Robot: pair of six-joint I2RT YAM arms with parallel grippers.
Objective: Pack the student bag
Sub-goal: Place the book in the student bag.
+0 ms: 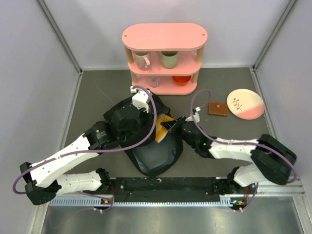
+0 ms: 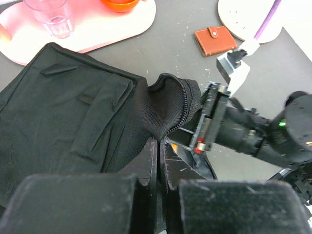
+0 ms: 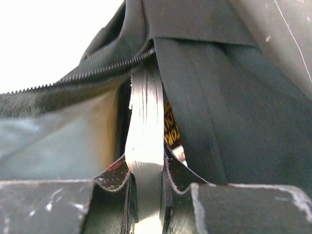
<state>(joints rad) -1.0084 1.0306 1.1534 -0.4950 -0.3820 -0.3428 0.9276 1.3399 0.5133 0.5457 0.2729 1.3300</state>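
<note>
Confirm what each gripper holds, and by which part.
The left gripper pinches the student bag by the fabric beside its zipper. The right gripper clamps a book by its page edge, partly inside the bag.

**Cloth, paper and scuffed plastic**

The large soft black fabric backpack (image 2: 73, 122) was matt woven cloth, wrinkled, with a coarser weave beside its black toothed zip (image 2: 181, 105); the thick book (image 3: 145, 126) showed white paper page edges and a glossy cover; the left gripper (image 2: 157, 148) had hard black fingers, scuffed at the edges; the right gripper (image 3: 146, 165) had hard black fingers (image 3: 48, 204), scratched white; the small brown leather-look wallet (image 2: 216, 40) had a dull sheen and a metal snap; the clear glass-like tumbler (image 2: 48, 17) shone; the orange bowl (image 2: 119, 4) was glossy; the oval pink shelf (image 1: 164, 35) looked smooth and matt on pale wooden posts; the round pink-and-white plate (image 1: 245, 104) looked glazed; the dark grey table (image 2: 180, 58) was matt and scuffed.
</note>
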